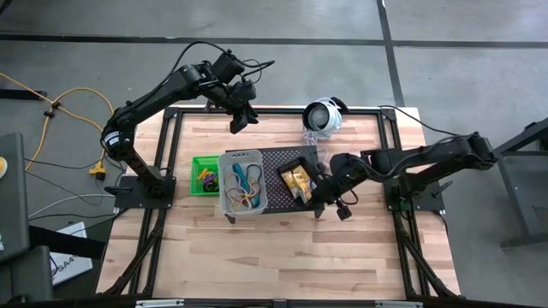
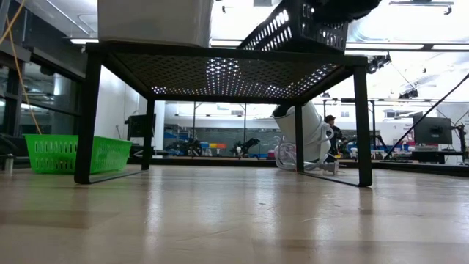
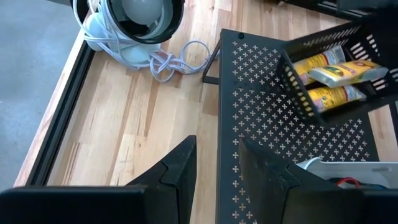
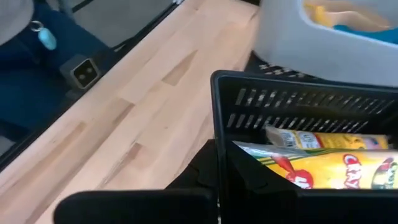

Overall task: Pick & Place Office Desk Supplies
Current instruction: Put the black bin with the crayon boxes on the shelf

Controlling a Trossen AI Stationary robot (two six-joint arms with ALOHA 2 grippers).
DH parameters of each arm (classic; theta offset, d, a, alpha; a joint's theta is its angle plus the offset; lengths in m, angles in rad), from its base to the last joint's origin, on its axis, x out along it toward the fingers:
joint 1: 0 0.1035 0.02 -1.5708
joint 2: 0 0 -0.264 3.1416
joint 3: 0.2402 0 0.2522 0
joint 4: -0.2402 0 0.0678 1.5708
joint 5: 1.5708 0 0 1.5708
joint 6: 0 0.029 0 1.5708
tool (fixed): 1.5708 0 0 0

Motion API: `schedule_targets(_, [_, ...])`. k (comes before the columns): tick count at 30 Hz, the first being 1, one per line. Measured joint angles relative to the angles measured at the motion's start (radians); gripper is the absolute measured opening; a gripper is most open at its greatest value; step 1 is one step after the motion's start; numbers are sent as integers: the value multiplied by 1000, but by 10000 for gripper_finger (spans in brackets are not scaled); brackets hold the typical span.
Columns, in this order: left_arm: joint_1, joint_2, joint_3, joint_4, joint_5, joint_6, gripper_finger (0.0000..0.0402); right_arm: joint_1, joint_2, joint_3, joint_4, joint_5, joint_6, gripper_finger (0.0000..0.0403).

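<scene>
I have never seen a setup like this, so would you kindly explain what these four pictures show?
Two robot arms work at a wooden table. One picture looks down, one looks level across the tabletop, one comes from each wrist. A black stand carries a clear bin and a black bin of yellow packs; a green bin and a white device sit beside it. The right claw grips the tilted black bin's wall. The left claw hangs open and empty near the far edge.
</scene>
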Motion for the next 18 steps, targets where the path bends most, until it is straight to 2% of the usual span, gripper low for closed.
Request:
schedule_targets(8, [0,0,0,-1,0,-2,117,6,61,2,16,-17,0,3])
schedule_targets(18, [0,0,0,-2,0,-3,117,6,54,1,73,50,94,3])
